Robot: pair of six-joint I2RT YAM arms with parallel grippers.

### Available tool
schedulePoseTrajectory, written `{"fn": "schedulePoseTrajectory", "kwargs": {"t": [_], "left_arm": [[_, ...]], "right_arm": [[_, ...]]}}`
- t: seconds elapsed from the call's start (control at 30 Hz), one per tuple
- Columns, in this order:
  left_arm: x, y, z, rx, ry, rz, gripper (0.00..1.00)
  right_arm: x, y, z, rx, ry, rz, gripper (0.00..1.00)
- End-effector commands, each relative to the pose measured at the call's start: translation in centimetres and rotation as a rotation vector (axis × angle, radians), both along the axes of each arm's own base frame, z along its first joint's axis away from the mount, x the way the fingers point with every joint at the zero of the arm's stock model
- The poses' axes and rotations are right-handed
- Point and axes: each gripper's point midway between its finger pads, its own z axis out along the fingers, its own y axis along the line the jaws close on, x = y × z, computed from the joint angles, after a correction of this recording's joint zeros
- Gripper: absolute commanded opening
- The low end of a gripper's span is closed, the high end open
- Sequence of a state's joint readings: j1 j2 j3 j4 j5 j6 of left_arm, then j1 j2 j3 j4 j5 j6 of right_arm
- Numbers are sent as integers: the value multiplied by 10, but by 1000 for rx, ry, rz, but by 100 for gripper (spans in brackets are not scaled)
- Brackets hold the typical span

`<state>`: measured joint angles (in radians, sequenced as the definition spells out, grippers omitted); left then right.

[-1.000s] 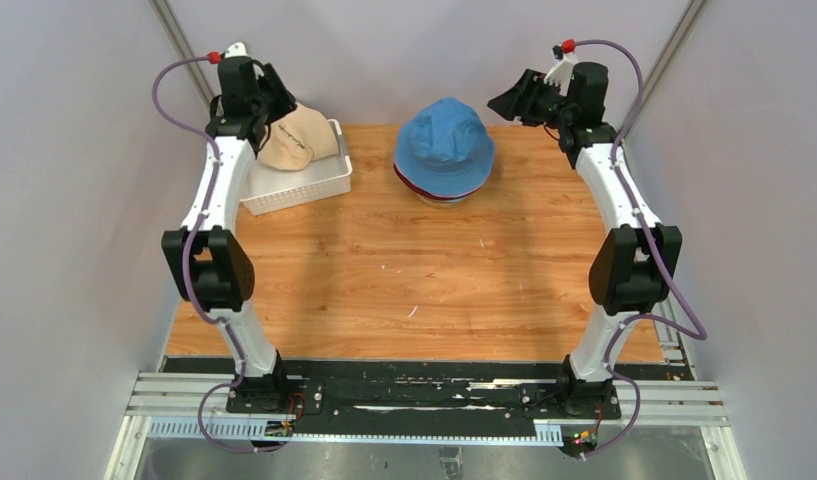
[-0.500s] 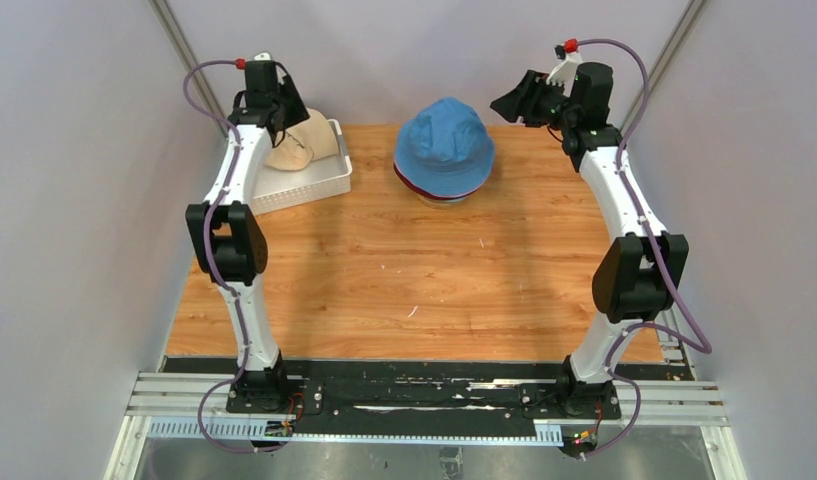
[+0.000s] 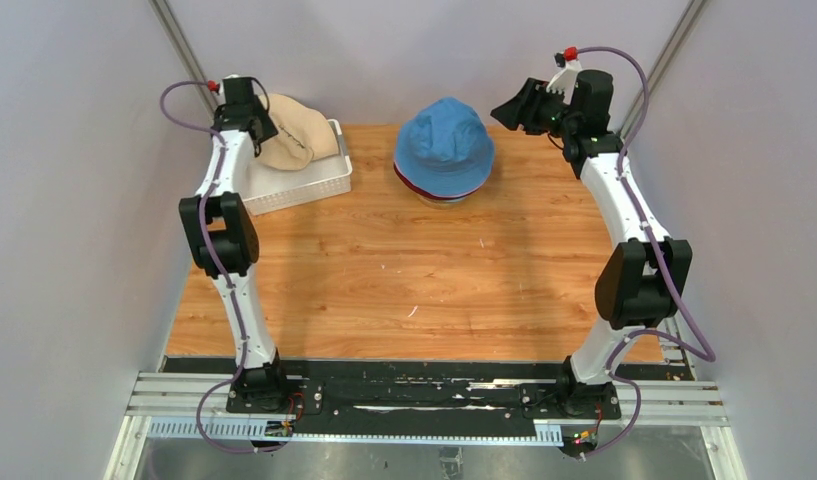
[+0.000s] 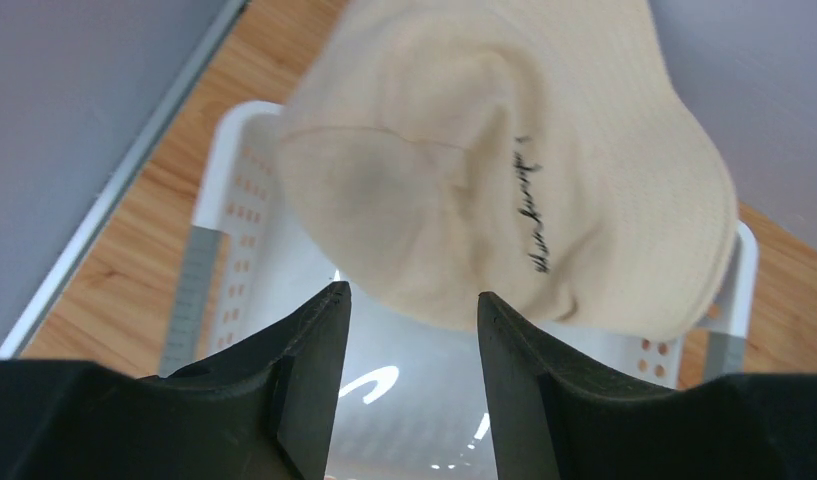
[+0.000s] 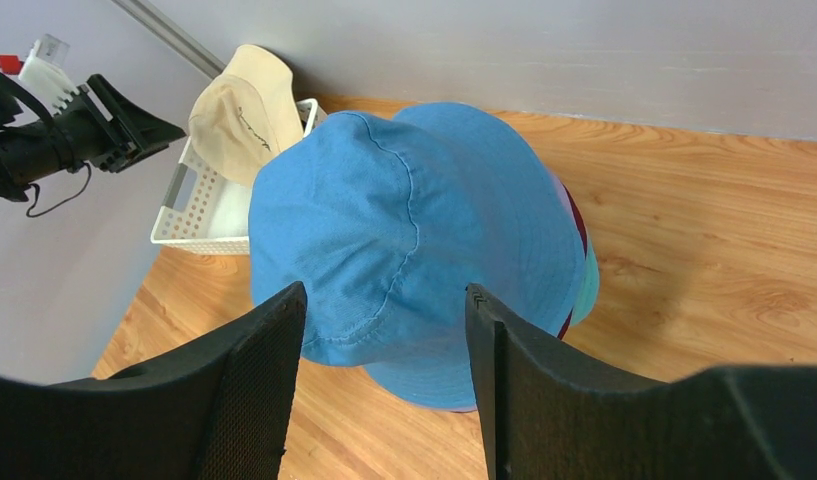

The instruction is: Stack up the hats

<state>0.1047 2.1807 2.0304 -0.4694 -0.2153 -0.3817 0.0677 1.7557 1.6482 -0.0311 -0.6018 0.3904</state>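
Observation:
The blue hat (image 3: 445, 140) tops a stack at the back middle of the table, with dark red and teal brims showing under it (image 5: 587, 285). The beige hat (image 3: 296, 138) lies crumpled on the far end of the white mesh basket (image 3: 306, 188). My left gripper (image 3: 256, 122) hangs open and empty just left of the beige hat; in its wrist view the beige hat (image 4: 504, 170) lies just beyond the fingertips (image 4: 329, 310). My right gripper (image 3: 514, 106) is open and empty, raised to the right of the stack, looking down on the blue hat (image 5: 414, 230).
The basket's floor is bare white plastic (image 4: 414, 400) under my left gripper. Grey walls close in the back and both sides. A metal post (image 3: 179, 45) stands behind the left arm. A clear stand shows under the stack.
My left arm has come down beside the beige hat at the basket's left. My right gripper has barely moved.

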Motion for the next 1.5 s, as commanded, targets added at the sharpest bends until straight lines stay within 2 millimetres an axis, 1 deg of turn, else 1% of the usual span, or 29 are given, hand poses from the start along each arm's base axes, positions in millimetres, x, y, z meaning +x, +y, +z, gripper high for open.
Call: {"fn": "schedulePoseTrajectory", "kwargs": {"t": [0.0,0.1,0.23,0.33,0.47,0.6,0.77,0.9,1.07,1.13,1.23,1.4,1.43,1.47], "left_arm": [[1,42,23,-10,-75,91,54],[2,54,14,-55,-75,101,54],[5,58,-3,-161,-91,93,55],[9,55,-12,-236,-119,69,56],[15,45,-27,-323,-129,19,56],[20,40,-41,-353,-127,-5,59],[26,36,-49,-370,-145,-31,64],[28,36,-62,-373,-128,-33,64],[29,37,-73,-363,-114,-36,64],[29,38,-76,-359,-113,-34,57],[32,38,-75,-356,-131,-38,40],[39,39,-59,-349,-179,-54,5],[40,38,-56,-349,-188,-58,1],[40,37,-51,-349,-200,-65,0]], "right_arm": [[-9,7,14,-7,-55,33,59],[-9,8,16,-4,-58,42,59],[-8,9,17,-1,-63,49,58],[-8,7,17,3,-59,48,58],[-7,7,16,7,-57,50,58],[-7,8,16,16,-56,55,57],[-8,9,15,19,-53,57,56],[-8,9,13,22,-49,56,56],[-8,9,12,23,-46,55,56],[-7,9,11,24,-42,54,56],[-8,9,10,25,-43,56,56],[-8,9,10,27,-40,55,55],[-8,9,10,27,-40,56,55],[-8,9,10,27,-40,55,55]]}}
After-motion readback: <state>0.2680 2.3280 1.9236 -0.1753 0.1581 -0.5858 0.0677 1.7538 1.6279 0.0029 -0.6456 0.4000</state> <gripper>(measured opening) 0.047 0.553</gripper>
